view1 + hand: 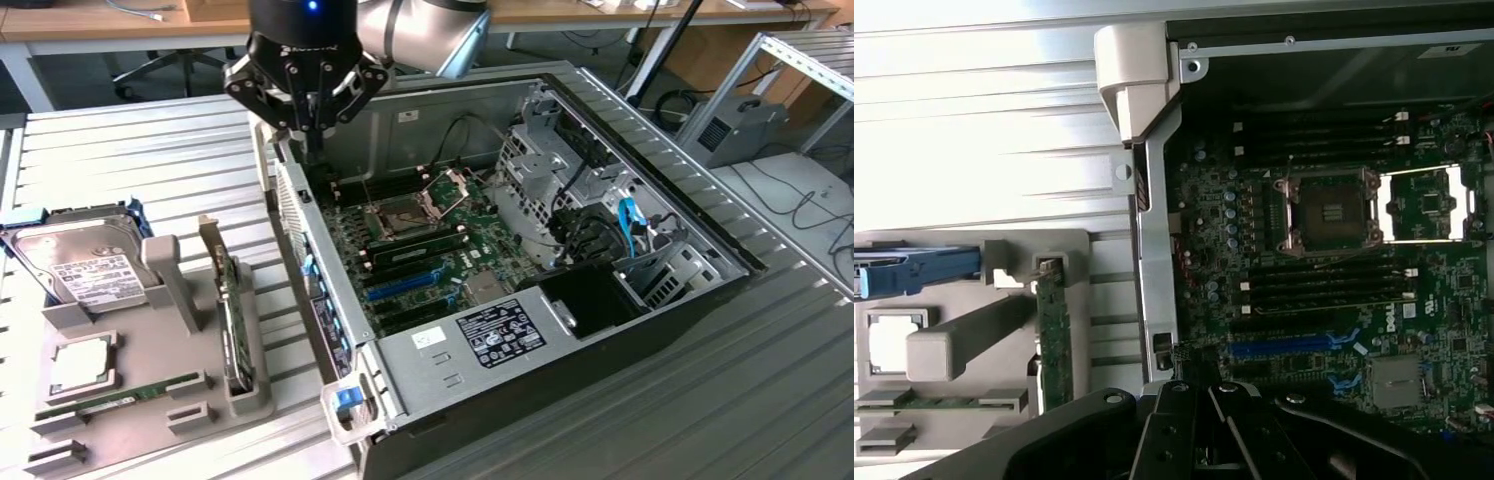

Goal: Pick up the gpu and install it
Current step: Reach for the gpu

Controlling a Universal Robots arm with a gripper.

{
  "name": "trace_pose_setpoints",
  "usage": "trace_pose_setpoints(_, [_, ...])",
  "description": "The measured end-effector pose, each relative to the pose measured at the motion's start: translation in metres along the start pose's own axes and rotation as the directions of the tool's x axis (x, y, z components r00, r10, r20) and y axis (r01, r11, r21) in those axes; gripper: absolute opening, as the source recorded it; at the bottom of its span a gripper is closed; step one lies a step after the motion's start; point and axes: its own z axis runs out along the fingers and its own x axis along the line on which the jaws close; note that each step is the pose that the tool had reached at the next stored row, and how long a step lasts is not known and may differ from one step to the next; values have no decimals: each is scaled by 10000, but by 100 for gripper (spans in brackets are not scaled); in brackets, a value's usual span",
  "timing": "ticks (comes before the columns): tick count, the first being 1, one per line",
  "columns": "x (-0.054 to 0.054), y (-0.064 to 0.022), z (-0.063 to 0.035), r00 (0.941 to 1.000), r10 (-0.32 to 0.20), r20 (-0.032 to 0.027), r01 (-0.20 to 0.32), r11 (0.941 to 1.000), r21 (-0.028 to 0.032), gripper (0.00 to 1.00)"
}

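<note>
From my station I see the gripper point(307, 128) in the upper left of the exterior view, hanging over the rear edge of the open computer case point(407, 372). Its fingers are drawn together, closed on nothing I can make out. The graphics card point(236, 330) is well apart from it, in the lower left of that view. It stands on its long edge in a slot of the grey holder point(140, 335), just beside the case's near wall. In the wrist view the card point(1054, 345) shows as a thin strip, seen edge-on in the same slot, with the gripper's black linkage in the foreground. The holder lies on the slatted metal table point(134, 150). On the holder, further toward the exterior view's left, lies a silver hard drive point(83, 268). Below it in the frame sit a square processor chip point(80, 365) and a narrow green memory stick point(118, 402). Inside the case the motherboard point(427, 235) lies exposed, its processor socket open and blue card slots showing toward the lower middle of the frame.
</note>
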Motion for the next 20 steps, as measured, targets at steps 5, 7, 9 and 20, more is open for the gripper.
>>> trace_pose_setpoints(5, [21, -1, -1, 10000, 0, 0, 0, 10000, 4, 11])
trace_pose_setpoints(7, [37, -3, -1, 10000, 0, 1, 0, 10000, 7, 11])
trace_pose_setpoints(9, [46, -3, -1, 10000, 1, 0, -1, 10000, 8, 11])
trace_pose_setpoints(20, [100, -8, -3, 10000, 0, 1, 0, 10000, 17, 11])
